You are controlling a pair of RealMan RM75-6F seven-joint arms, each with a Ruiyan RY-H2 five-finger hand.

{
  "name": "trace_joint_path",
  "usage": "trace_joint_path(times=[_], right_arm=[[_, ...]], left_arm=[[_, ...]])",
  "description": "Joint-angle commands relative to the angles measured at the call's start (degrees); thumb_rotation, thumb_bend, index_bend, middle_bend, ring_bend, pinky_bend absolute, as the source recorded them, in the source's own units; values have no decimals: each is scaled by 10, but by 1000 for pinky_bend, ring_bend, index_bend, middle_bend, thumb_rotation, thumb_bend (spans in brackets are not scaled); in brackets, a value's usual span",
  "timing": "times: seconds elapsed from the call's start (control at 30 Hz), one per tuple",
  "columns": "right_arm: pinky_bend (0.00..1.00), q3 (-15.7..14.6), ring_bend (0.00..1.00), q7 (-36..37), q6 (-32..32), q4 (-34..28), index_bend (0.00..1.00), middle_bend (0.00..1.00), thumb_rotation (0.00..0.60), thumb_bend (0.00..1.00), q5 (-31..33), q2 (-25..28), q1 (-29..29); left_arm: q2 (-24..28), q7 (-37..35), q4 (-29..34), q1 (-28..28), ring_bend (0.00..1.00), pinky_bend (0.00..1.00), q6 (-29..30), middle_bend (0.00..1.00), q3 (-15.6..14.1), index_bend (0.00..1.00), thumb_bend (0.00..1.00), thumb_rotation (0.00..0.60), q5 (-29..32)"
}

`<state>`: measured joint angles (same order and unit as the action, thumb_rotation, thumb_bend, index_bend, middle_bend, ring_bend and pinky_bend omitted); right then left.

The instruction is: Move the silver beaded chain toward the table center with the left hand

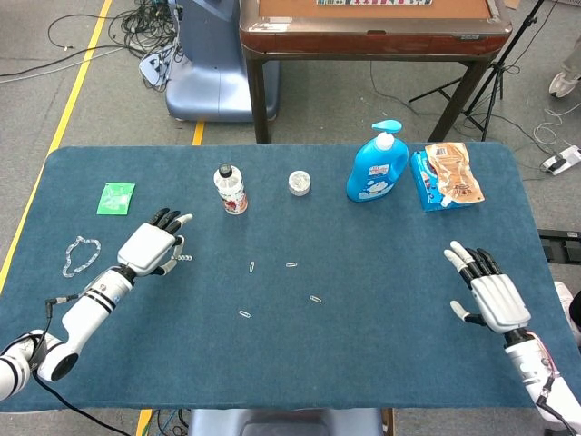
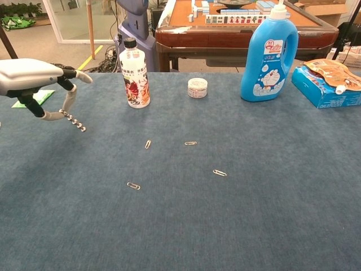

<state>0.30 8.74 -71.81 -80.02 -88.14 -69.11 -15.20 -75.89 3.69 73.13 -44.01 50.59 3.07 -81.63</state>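
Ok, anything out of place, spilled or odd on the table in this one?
Nothing spilled or damaged. The paper clips lie scattered loose near the table middle. A second beaded loop sits alone near the left edge, while the left hand holds a short silver beaded chain dangling.

no readable text on the blue detergent bottle (image 2: 269, 53), labels blurred

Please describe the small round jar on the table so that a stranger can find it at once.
On the blue table, look along the far edge between the small bottle and the blue detergent bottle. The jar stands there alone, apart from both. It is the only low, round, whitish thing; its neighbours are tall.
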Motion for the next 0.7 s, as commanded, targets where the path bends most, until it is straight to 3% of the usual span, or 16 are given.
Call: trace_joint_path(times=[0.03,0.7], right_arm=[[0,0,0,4,0,0,0,0,600,305,-1,2,0],[0,0,0,44,-18,-3,0,0,600,304,-11,19,4]], left_arm=[[7,27,25,-3,0,0,-1,0,7,706,363,600,12],[-20,160,100,-34,0,0,-25,0,33,707,363,600,77]])
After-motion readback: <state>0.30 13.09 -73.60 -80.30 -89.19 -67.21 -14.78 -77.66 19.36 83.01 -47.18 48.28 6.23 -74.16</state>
